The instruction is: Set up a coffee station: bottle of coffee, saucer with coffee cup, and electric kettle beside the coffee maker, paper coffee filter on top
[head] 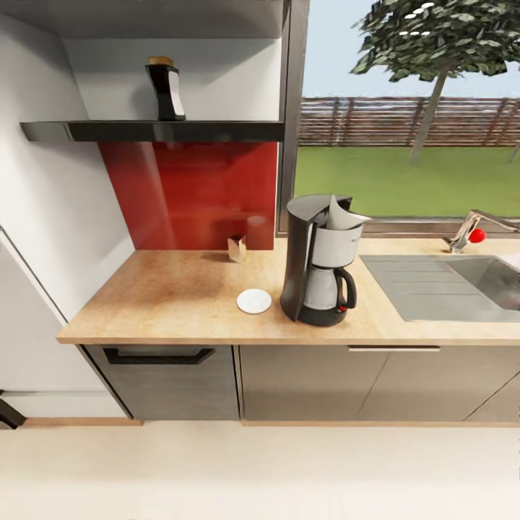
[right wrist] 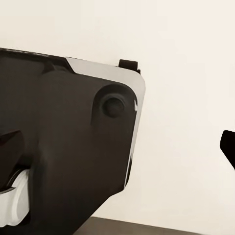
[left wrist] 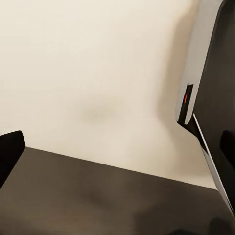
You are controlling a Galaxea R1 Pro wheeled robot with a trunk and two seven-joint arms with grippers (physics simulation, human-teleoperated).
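- Pale cream floor (head: 260, 469) lies nearest you, smooth and bare, running up to the cabinet fronts.
- Below the counter you have grey-brown flat doors and, at 7 o'clock from the coffee maker, a dark striped drawer front (head: 170, 383) with a black recessed handle.
- Your countertop (head: 173, 296) is a light speckled wood-tone slab with a straight front edge.
- On it, near the middle, the coffee maker (head: 318, 260) stands upright: black body, silver-grey upper housing, glass jug with a black handle.
- A white paper filter (head: 341, 214) pokes up from the top of the coffee maker, folded and pointed.
- The round white saucer (head: 254, 301) lies flat just beside the coffee maker, at its 9 o'clock.
- A small tan box-like thing (head: 237, 248) sits at 11 o'clock from the saucer, against the glossy red backsplash (head: 188, 191); too small to tell what.
- The bottle of coffee (head: 165, 90) stands on the black shelf (head: 152, 131) at 10 o'clock, well apart from the counter: dark, waisted, tan cap.
- At 3 o'clock a brushed steel sink (head: 448, 285) with a ribbed drainer is sunk into the counter, a tap (head: 473, 230) with a red knob behind it.
- The window (head: 408, 108) shows lawn, a slatted fence and a tree.
- In both wrist views you see cream floor and dark robot body panels; whether either gripper's fingers are apart or together, you cannot tell.
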